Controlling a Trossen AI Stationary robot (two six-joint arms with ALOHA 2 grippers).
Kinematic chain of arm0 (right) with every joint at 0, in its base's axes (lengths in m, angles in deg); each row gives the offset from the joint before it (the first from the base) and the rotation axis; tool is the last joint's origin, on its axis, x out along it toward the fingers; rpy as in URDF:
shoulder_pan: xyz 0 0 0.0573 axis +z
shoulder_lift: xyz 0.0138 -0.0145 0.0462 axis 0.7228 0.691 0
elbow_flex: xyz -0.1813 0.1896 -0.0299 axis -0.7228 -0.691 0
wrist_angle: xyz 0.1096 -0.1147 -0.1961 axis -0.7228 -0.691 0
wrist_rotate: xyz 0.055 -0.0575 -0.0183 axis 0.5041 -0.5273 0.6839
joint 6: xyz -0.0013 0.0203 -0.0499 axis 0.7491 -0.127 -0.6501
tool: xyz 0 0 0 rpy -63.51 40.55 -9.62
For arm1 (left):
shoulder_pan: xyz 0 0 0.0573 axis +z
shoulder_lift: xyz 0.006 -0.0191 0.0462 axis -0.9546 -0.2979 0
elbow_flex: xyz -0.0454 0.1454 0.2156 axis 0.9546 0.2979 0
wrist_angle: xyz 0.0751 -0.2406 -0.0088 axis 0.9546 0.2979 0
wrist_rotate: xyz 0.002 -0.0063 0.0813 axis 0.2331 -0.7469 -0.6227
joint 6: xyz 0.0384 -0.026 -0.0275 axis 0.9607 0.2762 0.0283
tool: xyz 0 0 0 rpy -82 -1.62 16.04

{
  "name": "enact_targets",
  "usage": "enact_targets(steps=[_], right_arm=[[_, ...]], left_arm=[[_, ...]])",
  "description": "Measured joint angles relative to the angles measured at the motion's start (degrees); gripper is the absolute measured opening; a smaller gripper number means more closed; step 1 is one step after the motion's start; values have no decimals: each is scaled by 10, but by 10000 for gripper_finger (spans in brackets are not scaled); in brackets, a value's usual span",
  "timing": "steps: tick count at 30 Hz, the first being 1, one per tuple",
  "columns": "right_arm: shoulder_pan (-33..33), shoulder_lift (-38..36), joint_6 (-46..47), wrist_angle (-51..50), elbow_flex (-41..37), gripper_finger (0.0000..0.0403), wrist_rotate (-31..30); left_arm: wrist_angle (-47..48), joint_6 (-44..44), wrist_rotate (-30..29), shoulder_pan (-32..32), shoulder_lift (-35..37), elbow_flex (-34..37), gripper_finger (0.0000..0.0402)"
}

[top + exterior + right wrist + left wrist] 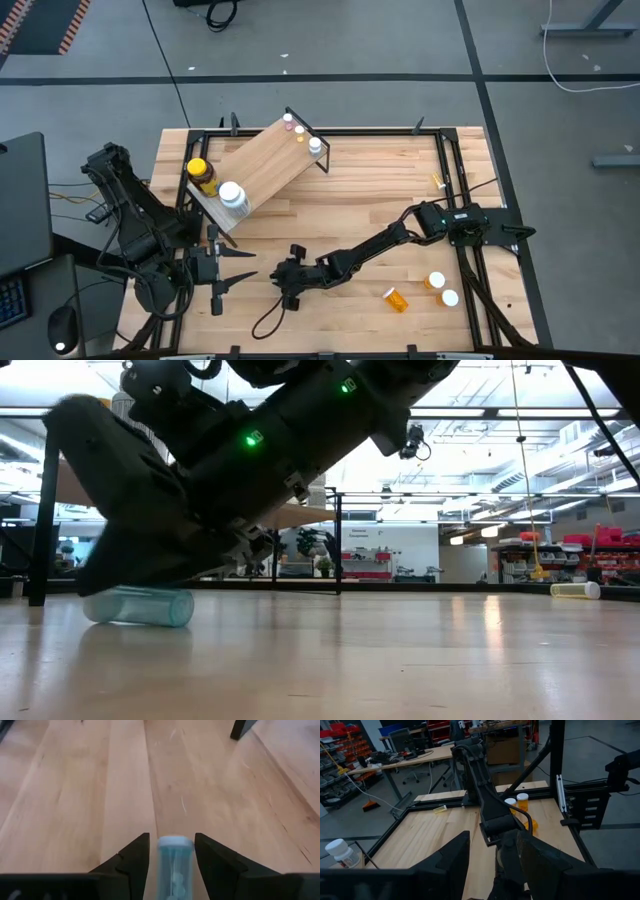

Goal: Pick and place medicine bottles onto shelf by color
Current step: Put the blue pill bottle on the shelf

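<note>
A teal vial (175,865) lies on its side on the tabletop; it also shows in the low view (140,606). My right gripper (172,860) is low over it near the table's front middle (290,284). It is open, with one finger on either side of the vial and a gap showing. My left gripper (238,268) is open and empty at the front left. The plywood shelf (265,165) carries an amber jar with a yellow lid (202,175), a white-capped clear bottle (232,196) and three tiny vials (300,133) at its far end.
An orange vial (396,298) lies on the table at the front right, with two white-capped vials (443,289) beside it. A small yellow piece (437,181) lies near the right rail. A black frame (447,160) runs round the tabletop.
</note>
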Motion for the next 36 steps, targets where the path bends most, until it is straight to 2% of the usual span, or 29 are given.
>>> enact_targets(steps=[6,36], right_arm=[[0,-1,1,-49,0,165,12],[0,-1,1,-48,0,164,-4]], left_arm=[[0,0,0,0,0,0,172],[0,0,0,0,0,0,172]])
